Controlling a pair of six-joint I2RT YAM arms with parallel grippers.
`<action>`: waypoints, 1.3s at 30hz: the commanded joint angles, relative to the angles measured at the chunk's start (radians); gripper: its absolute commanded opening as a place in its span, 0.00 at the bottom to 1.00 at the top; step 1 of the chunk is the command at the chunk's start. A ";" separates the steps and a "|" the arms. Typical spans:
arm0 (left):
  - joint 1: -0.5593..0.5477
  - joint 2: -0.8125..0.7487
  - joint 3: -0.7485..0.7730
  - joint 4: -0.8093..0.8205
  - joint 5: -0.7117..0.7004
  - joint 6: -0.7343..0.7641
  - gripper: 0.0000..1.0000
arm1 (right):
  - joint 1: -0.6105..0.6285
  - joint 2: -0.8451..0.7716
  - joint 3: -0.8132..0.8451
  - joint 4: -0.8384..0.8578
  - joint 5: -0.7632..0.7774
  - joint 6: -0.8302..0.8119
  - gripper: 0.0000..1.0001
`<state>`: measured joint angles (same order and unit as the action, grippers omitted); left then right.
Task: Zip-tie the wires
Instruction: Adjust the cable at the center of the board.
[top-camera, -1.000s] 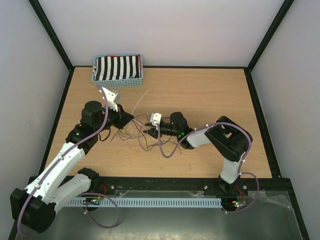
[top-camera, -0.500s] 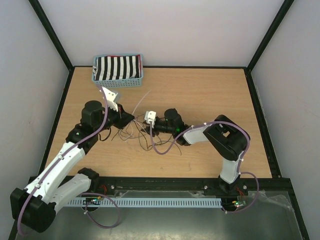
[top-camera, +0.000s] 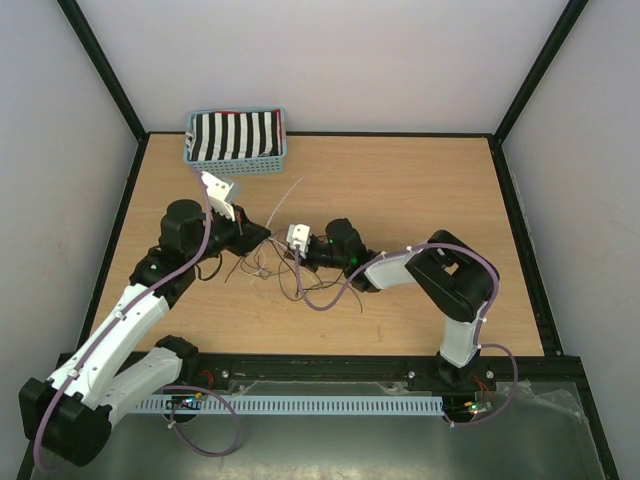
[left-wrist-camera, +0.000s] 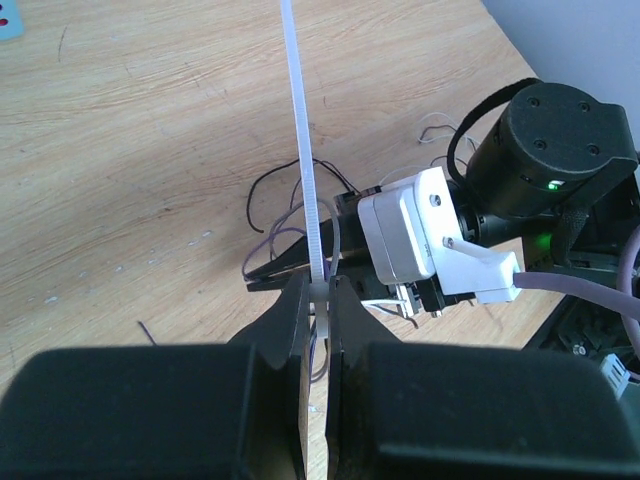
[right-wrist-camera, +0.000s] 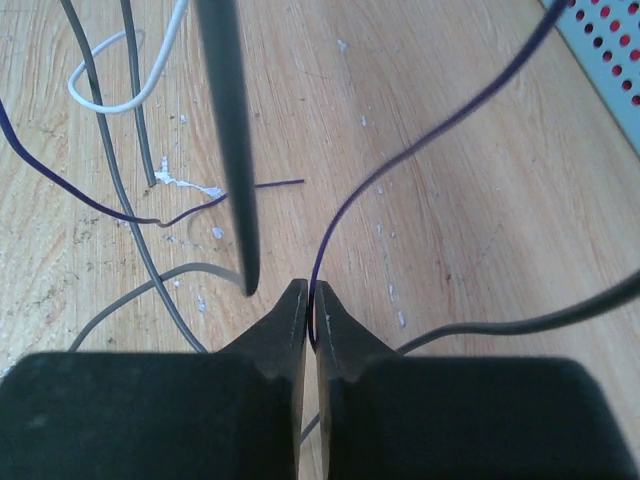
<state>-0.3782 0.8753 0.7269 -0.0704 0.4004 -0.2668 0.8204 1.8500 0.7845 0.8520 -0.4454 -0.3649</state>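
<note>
Wood-grain counter (top-camera: 400, 190), pale brown, bearing the items we list below

Wires (top-camera: 272, 268): thin strands, mostly dark, a few pale grey or white. We see them lying in loose loops near the middle of the counter, between the two arms and under both pincers. In the right wrist view, grey, purple and white strands curl over the bare wood.

Left pincer (left-wrist-camera: 318, 292): jaws closed on a white zip tie (left-wrist-camera: 298, 120), clamped near one end. The ribbed strap runs straight out from the fingertips over the counter.

Right pincer (right-wrist-camera: 311, 300): jaws drawn almost together, nipping one thin dark purple strand of the wires, which arcs away to the right. From the left wrist view we see this arm's white wrist housing just beyond the zip tie, the two pincers facing each other, near but apart.

Basket (top-camera: 238, 167): blue, perforated, at the far left edge of the counter, well apart from the wires. It holds a black-and-white striped cloth (top-camera: 235, 135)
</note>
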 joint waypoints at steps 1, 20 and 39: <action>0.005 -0.021 0.016 0.023 -0.032 0.002 0.00 | 0.006 -0.044 -0.033 -0.007 0.030 0.002 0.07; 0.100 0.007 0.002 -0.101 -0.146 -0.047 0.00 | -0.047 -0.549 -0.316 -0.230 0.297 0.119 0.00; 0.122 0.015 0.014 -0.134 -0.172 -0.047 0.00 | -0.153 -0.769 -0.405 -0.284 0.486 0.225 0.00</action>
<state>-0.2657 0.8898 0.7261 -0.2047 0.2417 -0.3153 0.6964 1.1061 0.3954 0.5777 -0.0040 -0.1844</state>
